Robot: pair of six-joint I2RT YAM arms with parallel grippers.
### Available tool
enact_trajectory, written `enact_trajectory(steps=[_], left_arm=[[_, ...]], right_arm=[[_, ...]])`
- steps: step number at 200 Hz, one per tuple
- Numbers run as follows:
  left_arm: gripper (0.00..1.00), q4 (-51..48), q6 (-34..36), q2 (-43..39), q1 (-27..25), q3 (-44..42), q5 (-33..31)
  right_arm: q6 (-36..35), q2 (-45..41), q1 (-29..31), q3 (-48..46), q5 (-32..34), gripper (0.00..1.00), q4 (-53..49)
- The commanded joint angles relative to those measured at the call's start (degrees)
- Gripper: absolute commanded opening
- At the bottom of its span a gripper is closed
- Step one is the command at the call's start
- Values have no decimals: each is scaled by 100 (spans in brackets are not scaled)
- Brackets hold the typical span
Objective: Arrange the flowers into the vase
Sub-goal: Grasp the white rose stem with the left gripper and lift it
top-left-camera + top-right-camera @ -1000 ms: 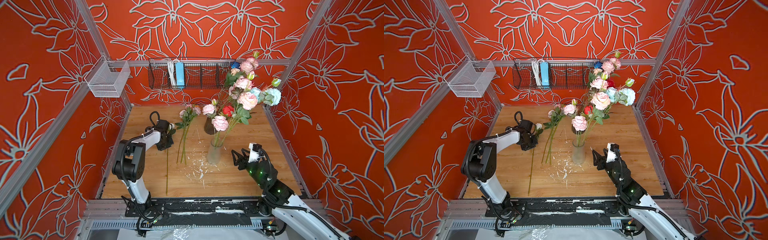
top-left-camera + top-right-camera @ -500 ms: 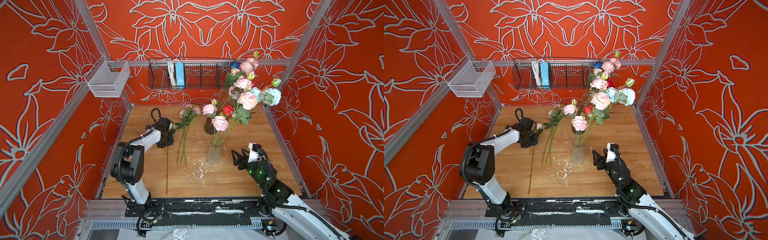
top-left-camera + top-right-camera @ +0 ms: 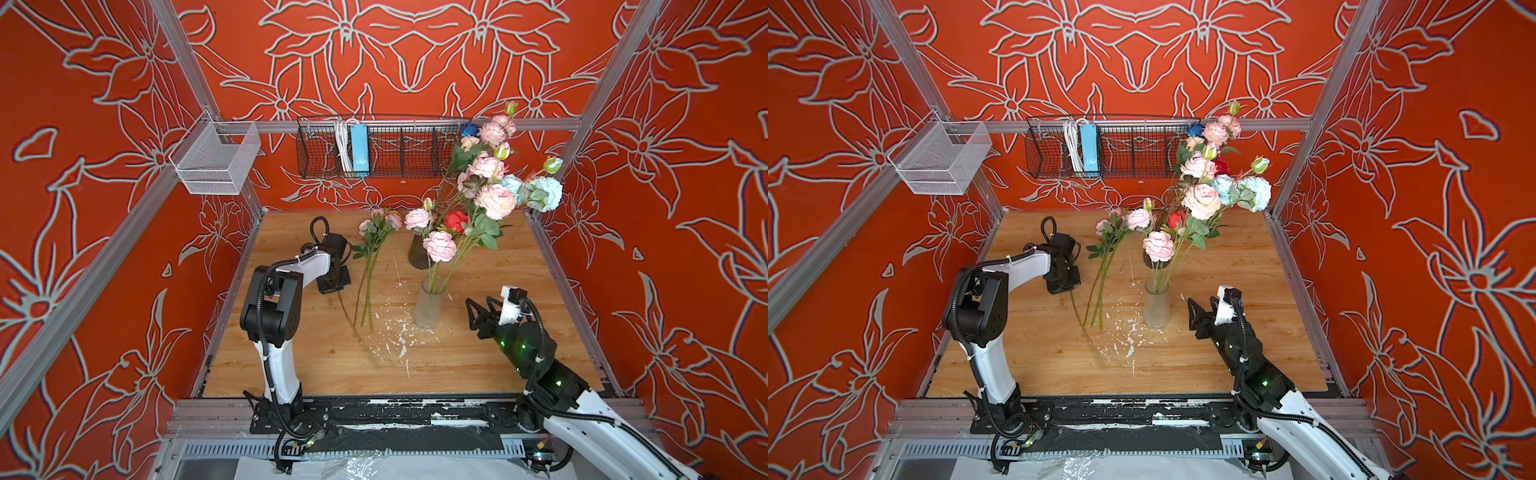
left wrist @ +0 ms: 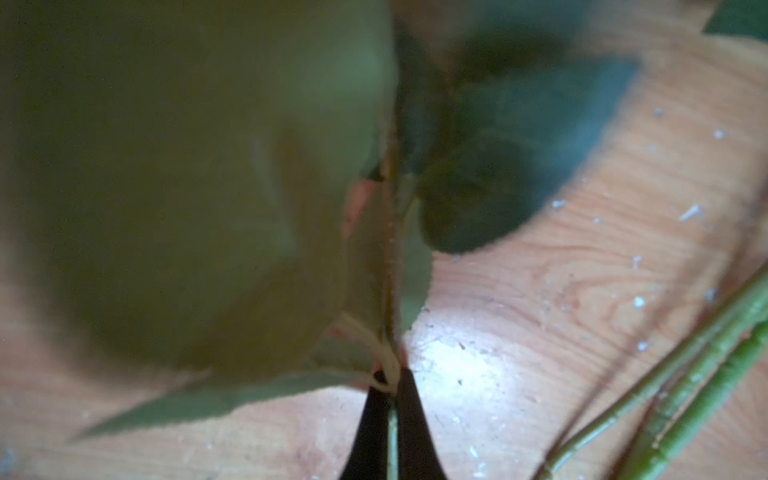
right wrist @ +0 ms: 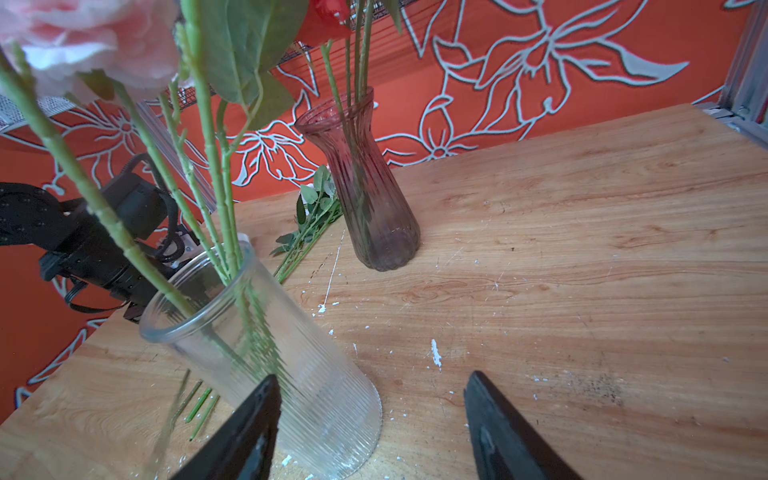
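Between left tool (image 4: 390,384) jaws, pinched: flower stem (image 4: 392,440).

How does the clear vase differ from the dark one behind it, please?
The clear vase is a straight, wide-mouthed cylinder; the dark vase is plum-tinted and waisted with a flared neck. The clear vase stands nearer the front of the table; the dark vase farther back. Both are ribbed glass, upright, holding stems.

Light wood-grain tabletop (image 3: 457,374), white paint flecks (image 3: 401,332) mid-front. On it: clear ribbed glass vase (image 3: 428,309) upright; dark purple fluted glass vase (image 3: 417,255) behind; loose green-stemmed pink flowers (image 3: 369,286) lying flat to their left.
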Motion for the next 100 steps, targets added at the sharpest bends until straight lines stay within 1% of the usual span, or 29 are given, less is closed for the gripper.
enact_trajectory(steps=[1,27,42,76,86,100], left_arm=[[0,-352,53,229,-116,0,-220],[0,-634,163,83,-225,203,-633],[0,-767,177,-133,-270,259,-785],[0,-992,270,-1051,-524,226,-1041],[0,-959,337,-1368,-581,162,-932],[0,-739,433,-1916,-606,-18,-405]], right_arm=[[111,-24,-29,-74,203,71,-39],[102,40,-36,-47,174,71,-46],[102,63,-33,-31,152,71,-35],[98,45,-32,-11,109,71,-60],[72,-12,-31,27,4,71,-104],[16,-182,-33,47,-491,71,0]])
